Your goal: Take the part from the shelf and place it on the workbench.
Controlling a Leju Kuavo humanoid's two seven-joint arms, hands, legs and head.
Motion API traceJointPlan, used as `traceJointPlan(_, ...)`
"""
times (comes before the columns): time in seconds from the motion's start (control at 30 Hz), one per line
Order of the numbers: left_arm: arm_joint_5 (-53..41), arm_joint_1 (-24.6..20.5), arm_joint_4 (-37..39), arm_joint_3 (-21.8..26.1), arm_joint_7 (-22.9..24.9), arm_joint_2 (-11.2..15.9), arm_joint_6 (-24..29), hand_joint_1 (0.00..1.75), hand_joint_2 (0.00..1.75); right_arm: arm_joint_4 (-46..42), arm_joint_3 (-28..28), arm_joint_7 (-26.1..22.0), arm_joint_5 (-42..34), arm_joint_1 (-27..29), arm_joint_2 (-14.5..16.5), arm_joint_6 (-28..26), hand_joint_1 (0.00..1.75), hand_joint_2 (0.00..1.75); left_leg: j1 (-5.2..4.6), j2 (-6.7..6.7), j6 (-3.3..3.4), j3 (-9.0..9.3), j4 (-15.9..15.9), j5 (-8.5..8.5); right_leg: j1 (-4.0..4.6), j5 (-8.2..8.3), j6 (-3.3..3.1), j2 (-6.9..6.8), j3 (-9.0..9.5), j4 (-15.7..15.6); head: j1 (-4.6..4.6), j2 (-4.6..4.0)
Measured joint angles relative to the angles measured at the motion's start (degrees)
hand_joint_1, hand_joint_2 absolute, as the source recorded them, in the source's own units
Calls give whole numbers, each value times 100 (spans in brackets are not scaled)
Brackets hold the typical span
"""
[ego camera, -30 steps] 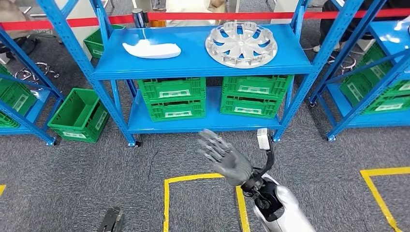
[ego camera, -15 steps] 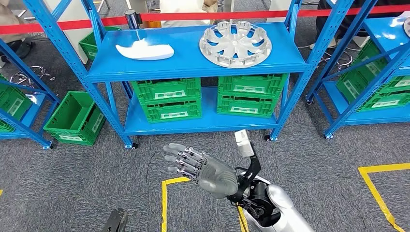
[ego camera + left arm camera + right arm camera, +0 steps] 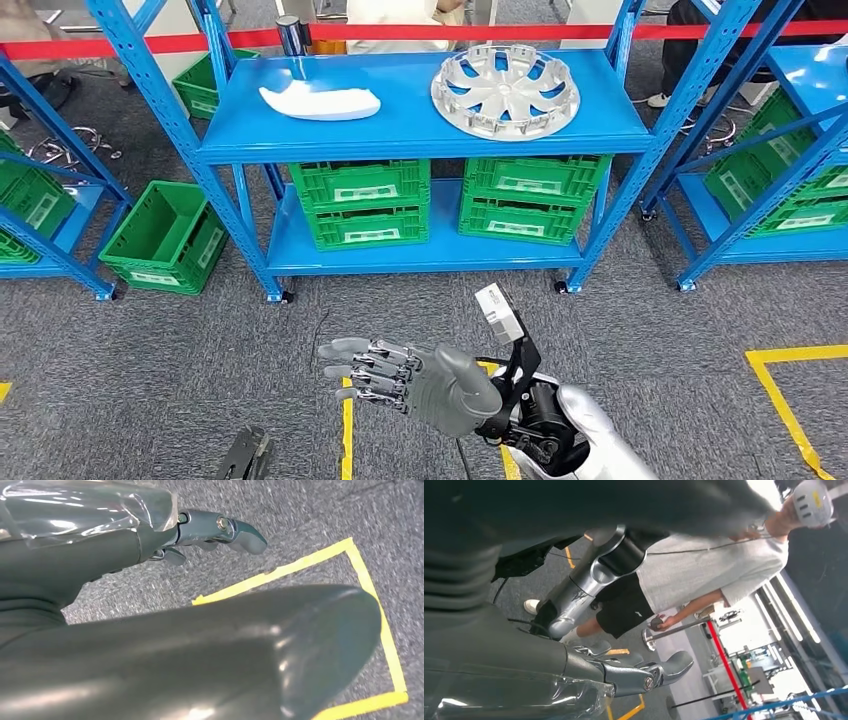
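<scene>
Both parts on the top shelf; neither hand holds anything.

The right hand (image 3: pixel 415 378) is raised over the grey floor before the blue shelf (image 3: pixel 420 125), fingers (image 3: pixel 372 362) spread and released. The left hand (image 3: pixel 150 645) hangs over yellow floor tape (image 3: pixel 280 571), fingers loose and empty. The silver wheel cover (image 3: pixel 505 91) and white part (image 3: pixel 320 102) lie well apart on the shelf.
</scene>
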Motion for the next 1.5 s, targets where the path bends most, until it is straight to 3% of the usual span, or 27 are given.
traceJointPlan(0.1, 28, 4, -2, -27, -7, 17, 9, 0, 0, -18, 5, 0, 2, -4, 2, 40, 0, 0, 7, -1, -55, -29, 27, -18, -2, 39, -84, 5, 30, -62, -2, 0)
traceJointPlan(0.17, 45, 6, -15, -52, -9, 29, 11, 0, 0, -43, 7, -3, 1, -9, 11, 66, 0, 0, 33, 1, -121, -131, 242, -175, -45, 54, -140, 6, 46, -83, -10, 0)
traceJointPlan(0.27, 70, 14, -34, -101, -13, 51, 11, 0, 0, -61, 9, -10, 0, -4, 19, 95, 0, 0, 94, 6, -240, -619, 1307, -694, -58, 55, -186, 5, 53, -88, -18, 0)
traceJointPlan(0.3, 76, 20, -36, -113, -14, 55, 11, 0, 0, -61, 11, -12, 1, 1, 16, 102, 0, 0, 113, 7, -264, -761, 1601, -778, -57, 53, -187, 6, 53, -87, -17, 0)
traceJointPlan(0.33, 80, 25, -39, -123, -15, 57, 11, 0, 0, -61, 13, -15, 1, 4, 15, 108, 0, 0, 129, 9, -279, -808, 1694, -751, -58, 53, -186, 8, 56, -86, -17, 0)
traceJointPlan(0.37, 82, 27, -42, -129, -17, 61, 13, 0, 0, -61, 14, -17, 2, 6, 14, 114, 0, 0, 143, 12, -284, -738, 1545, -617, -61, 52, -185, 11, 63, -86, -17, 0)
traceJointPlan(0.47, 90, 18, -60, -141, -21, 75, 39, 0, 0, -66, 15, -38, 6, 0, 16, 136, 0, 0, 152, 16, -247, -180, 396, -105, -48, 51, -168, 26, 76, -83, -16, 0)
traceJointPlan(0.53, 105, 14, -74, -158, -16, 82, 59, 0, 0, -75, 15, -51, 17, -1, 18, 160, 0, 0, 119, 13, -197, -28, 50, -51, -23, 60, -115, 27, 48, -83, -13, 0)
traceJointPlan(0.63, 143, 20, -89, -179, 2, 89, 76, 0, 0, -111, 11, -57, 42, 4, 18, 206, 0, 0, 101, 17, -81, 0, -25, -14, -23, 50, -12, 22, 7, -66, -8, -1)
traceJointPlan(0.67, 154, 18, -93, -184, 5, 89, 80, 0, 0, -127, 7, -60, 47, 1, 17, 219, 0, 0, 107, 22, -36, 24, -64, 17, -23, -22, -10, 18, -57, 58, -2, -1)
traceJointPlan(0.73, 164, 14, -98, -192, 10, 90, 81, 0, 0, -141, 0, -66, 52, 5, 12, 234, 0, 0, 103, 31, 23, 47, -108, 56, -26, -308, -64, 12, -361, 690, 12, 0)
traceJointPlan(0.8, 170, 19, -98, -200, 12, 92, 81, 0, 0, -142, -3, -68, 56, 32, 1, 241, 0, 0, 79, 28, 42, 35, -106, 61, -26, -575, -92, 12, -728, 1452, 15, 0)
traceJointPlan(0.83, 177, 23, -98, -206, 12, 92, 82, 0, 0, -142, -4, -68, 59, 46, -7, 244, 0, 0, 68, 25, 45, 32, -104, 61, -26, -602, -72, 11, -805, 1608, 15, 0)
traceJointPlan(0.87, 189, 25, -98, -214, 12, 92, 83, 0, 0, -142, -5, -68, 62, 53, -11, 248, 0, 0, 61, 19, 45, 33, -100, 60, -26, -538, -34, 11, -758, 1513, 15, 0)
traceJointPlan(0.93, 214, 27, -102, -238, 12, 91, 84, 0, 0, -143, -9, -68, 70, 54, -14, 253, 0, 0, 54, 7, 31, 36, -82, 51, -26, -249, 40, 6, -374, 749, 16, 0)
traceJointPlan(1.0, 222, 28, -108, -264, 12, 90, 83, 0, 0, -146, -14, -70, 82, 56, -14, 257, 0, 0, 23, -1, -13, 14, -35, 20, -10, -32, 21, 1, -25, 76, 14, 0)
traceJointPlan(1.03, 223, 31, -111, -272, 12, 91, 82, 0, 0, -150, -16, -73, 90, 58, -16, 261, 0, 0, 14, -3, -38, 3, -17, 8, 3, 4, -14, 0, 40, -49, 12, 0)
traceJointPlan(1.17, 225, 40, -131, -310, 20, 111, 79, 0, 0, -203, -22, -87, 120, 65, -29, 303, 0, 0, 47, 0, -141, -63, 122, -103, -24, 32, -140, 8, 72, -94, 5, 0)
traceJointPlan(1.2, 227, 41, -135, -324, 28, 119, 80, 0, 0, -219, -24, -91, 128, 65, -27, 320, 0, 0, 60, 3, -178, -157, 327, -227, -46, 33, -167, 9, 87, -103, -1, 0)
traceJointPlan(1.27, 233, 45, -138, -348, 47, 129, 81, 0, 0, -237, -25, -96, 148, 77, -25, 349, 0, 0, 93, 10, -248, -515, 1065, -570, -42, 21, -204, 9, 99, -102, -16, 0)
traceJointPlan(1.33, 238, 51, -139, -370, 59, 138, 81, 0, 0, -239, -26, -96, 177, 102, -26, 365, 0, 0, 120, 12, -289, -830, 1642, -717, -33, 12, -213, 10, 104, -100, -15, 0)
traceJointPlan(1.37, 238, 52, -140, -386, 62, 140, 81, 0, 0, -240, -27, -96, 190, 112, -26, 368, 0, 0, 128, 13, -292, -845, 1623, -629, -31, 8, -215, 14, 112, -99, -15, 0)
traceJointPlan(1.4, 238, 51, -141, -401, 63, 143, 81, 0, 0, -245, -28, -96, 199, 117, -25, 371, 0, 0, 133, 14, -283, -742, 1366, -443, -31, 1, -216, 19, 126, -99, -15, 0)
traceJointPlan(1.43, 237, 49, -143, -413, 63, 146, 82, 0, 0, -256, -32, -96, 205, 120, -24, 372, 0, 0, 136, 15, -264, -556, 957, -213, -30, -7, -214, 27, 143, -100, -15, 0)
traceJointPlan(1.5, 238, 39, -146, -426, 65, 152, 83, 0, 0, -284, -48, -96, 207, 119, -18, 375, 0, 0, 119, 14, -211, -209, 250, 39, -9, -24, -190, 38, 159, -101, -13, 0)
